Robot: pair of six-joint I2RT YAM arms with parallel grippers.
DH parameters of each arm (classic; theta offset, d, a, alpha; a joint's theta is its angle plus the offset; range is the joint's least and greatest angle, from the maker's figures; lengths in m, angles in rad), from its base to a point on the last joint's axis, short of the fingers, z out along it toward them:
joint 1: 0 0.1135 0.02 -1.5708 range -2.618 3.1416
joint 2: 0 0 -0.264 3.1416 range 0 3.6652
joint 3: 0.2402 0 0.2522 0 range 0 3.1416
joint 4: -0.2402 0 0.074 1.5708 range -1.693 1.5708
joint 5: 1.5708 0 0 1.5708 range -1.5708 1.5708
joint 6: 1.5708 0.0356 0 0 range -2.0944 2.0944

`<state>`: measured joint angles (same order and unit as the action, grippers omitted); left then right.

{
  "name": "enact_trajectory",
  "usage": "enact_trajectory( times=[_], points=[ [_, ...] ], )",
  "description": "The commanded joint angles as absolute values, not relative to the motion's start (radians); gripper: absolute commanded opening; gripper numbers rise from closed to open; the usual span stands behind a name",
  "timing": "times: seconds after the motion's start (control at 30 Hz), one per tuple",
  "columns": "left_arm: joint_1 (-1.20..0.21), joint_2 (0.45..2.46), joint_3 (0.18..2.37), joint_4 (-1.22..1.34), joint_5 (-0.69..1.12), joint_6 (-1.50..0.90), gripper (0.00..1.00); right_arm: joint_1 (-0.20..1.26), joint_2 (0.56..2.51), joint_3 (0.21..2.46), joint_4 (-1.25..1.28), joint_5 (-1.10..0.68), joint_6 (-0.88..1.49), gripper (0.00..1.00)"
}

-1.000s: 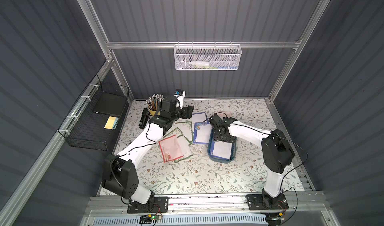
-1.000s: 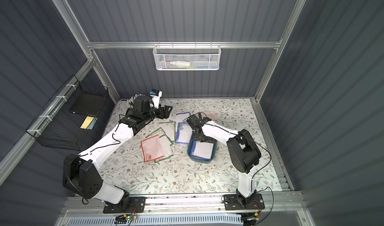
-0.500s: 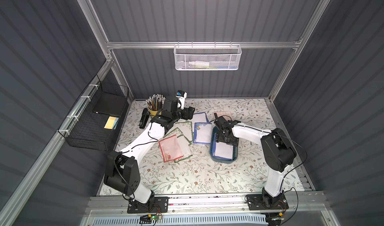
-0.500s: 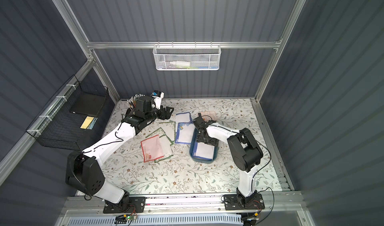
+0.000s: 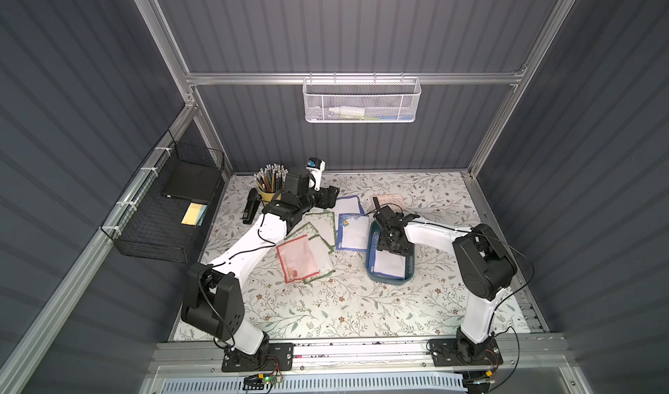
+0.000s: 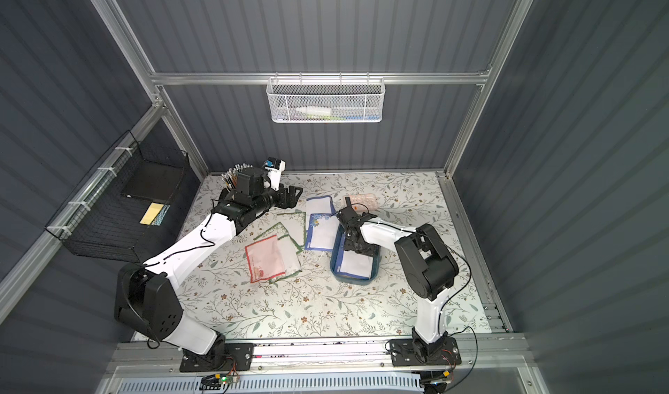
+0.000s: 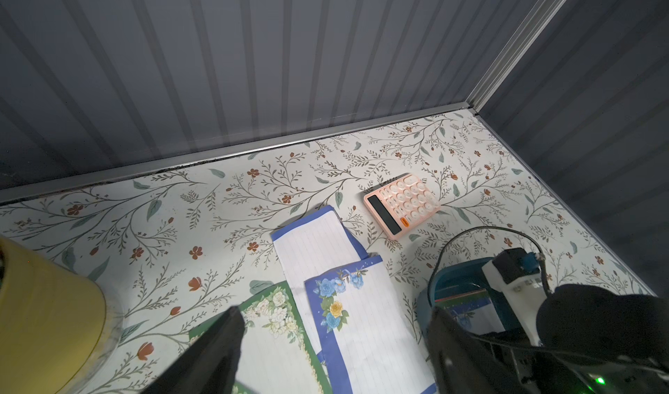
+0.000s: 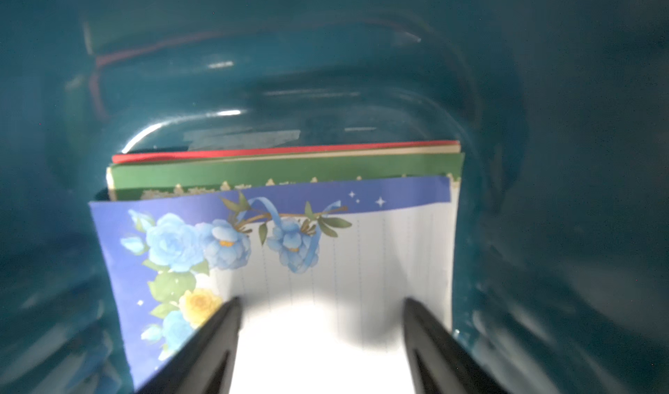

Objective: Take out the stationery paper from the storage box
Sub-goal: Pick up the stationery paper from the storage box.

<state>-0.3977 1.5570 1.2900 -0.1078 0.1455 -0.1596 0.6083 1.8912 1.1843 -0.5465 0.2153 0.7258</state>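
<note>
The storage box [image 5: 389, 283] [image 6: 353, 280], a shallow teal tray, sits right of centre on the floral table. Inside it lies a stack of stationery paper [image 8: 325, 247]: a blue-floral sheet on top, with green and red edges showing behind it. My right gripper [image 8: 320, 301] [image 5: 386, 244] is down inside the box, jaws apart, both fingertips [image 8: 224, 319] resting over the top sheet. Several sheets lie outside the box to its left: blue-floral [image 5: 353, 231], green-bordered [image 5: 320, 222], red-bordered [image 5: 298, 256]. My left gripper [image 7: 335, 310] [image 5: 328, 200] hovers open and empty above the far sheets.
A pinkish calculator [image 5: 389, 198] [image 7: 400, 204] lies behind the box. A yellow pencil cup [image 5: 268, 187] and a black stapler [image 5: 249, 207] stand at the back left. A black wire basket [image 5: 170, 207] hangs on the left wall, a white mesh basket [image 5: 362, 101] on the back wall.
My right gripper has moved from the box's far edge down into the box onto the stack, and its jaws have narrowed. The left arm has barely shifted.
</note>
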Motion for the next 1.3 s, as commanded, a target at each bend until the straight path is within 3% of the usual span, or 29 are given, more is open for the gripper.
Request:
enact_trajectory(
  times=[0.0, 0.4, 1.07, 1.27],
  points=[
    [-0.391, 1.572, 1.301, -0.12, 0.154, -0.146, 0.82, 0.612, 1.977, 1.12, -0.55, 0.139, 0.718, 0.6],
    [-0.39, 1.578, 1.303, -0.123, 0.156, -0.147, 0.82, 0.611, 1.977, 1.095, -0.522, 0.105, 0.707, 0.0],
    [-0.388, 1.638, 1.33, -0.149, 0.246, -0.142, 0.82, 0.611, 1.766, 1.356, -0.737, 0.267, 0.652, 0.0],
    [-0.387, 1.659, 1.33, -0.148, 0.379, -0.135, 0.82, 0.612, 1.736, 1.377, -0.759, 0.289, 0.644, 0.0]
  ],
)
